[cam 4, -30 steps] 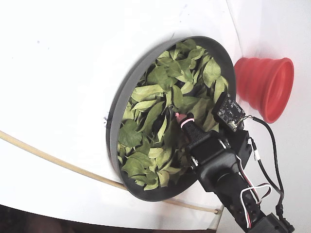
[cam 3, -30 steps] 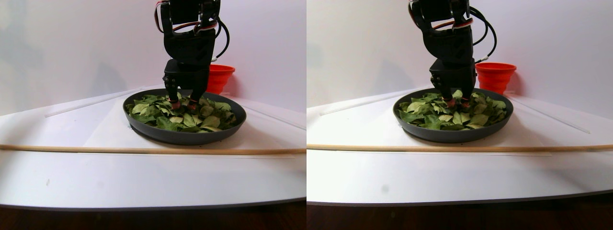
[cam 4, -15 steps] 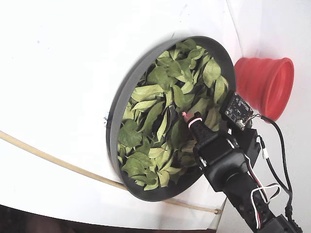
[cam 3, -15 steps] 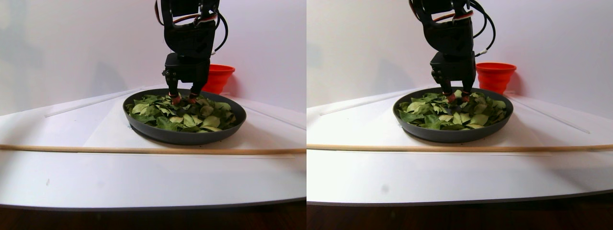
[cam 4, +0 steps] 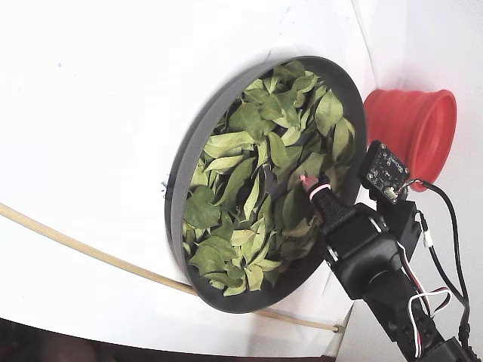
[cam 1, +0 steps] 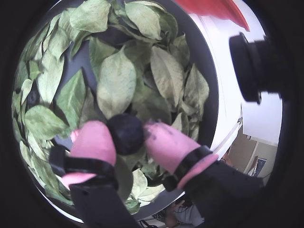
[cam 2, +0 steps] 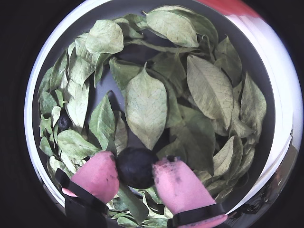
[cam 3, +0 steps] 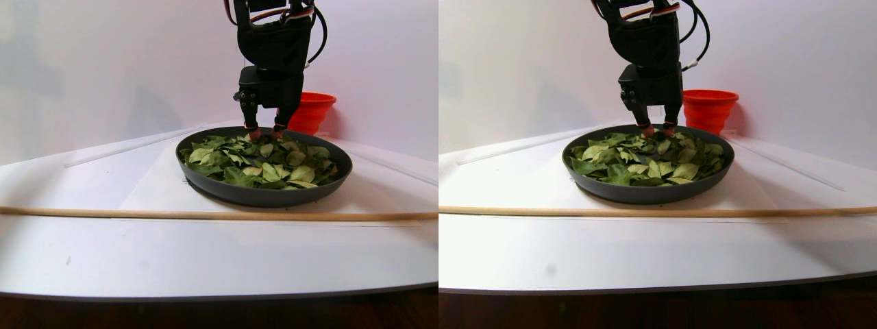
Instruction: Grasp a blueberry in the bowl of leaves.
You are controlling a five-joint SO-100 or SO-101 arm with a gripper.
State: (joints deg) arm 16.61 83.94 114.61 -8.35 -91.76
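Note:
In both wrist views my gripper [cam 1: 127,134] [cam 2: 135,166] is shut on a dark round blueberry [cam 1: 126,133] [cam 2: 135,166], pinched between its two pink fingertips. It hangs just above the leaves [cam 1: 116,80] [cam 2: 147,104], which fill the wide dark grey bowl [cam 3: 264,197] [cam 4: 181,162]. In the stereo pair view the gripper [cam 3: 262,132] is over the bowl's far side, its tips a little above the leaves [cam 3: 274,161]. In the fixed view the gripper [cam 4: 308,181] is above the bowl's right part. The blueberry is too small to make out in these two views.
A red ribbed cup [cam 3: 312,110] [cam 4: 411,132] stands just behind the bowl. A long wooden stick [cam 3: 205,214] [cam 4: 75,245] lies across the white table in front of the bowl. Another small dark round thing [cam 2: 64,122] sits among the leaves at the left.
The gripper has risen out of the leaves and shifted toward the cup side of the bowl. Its fingers stay closed together.

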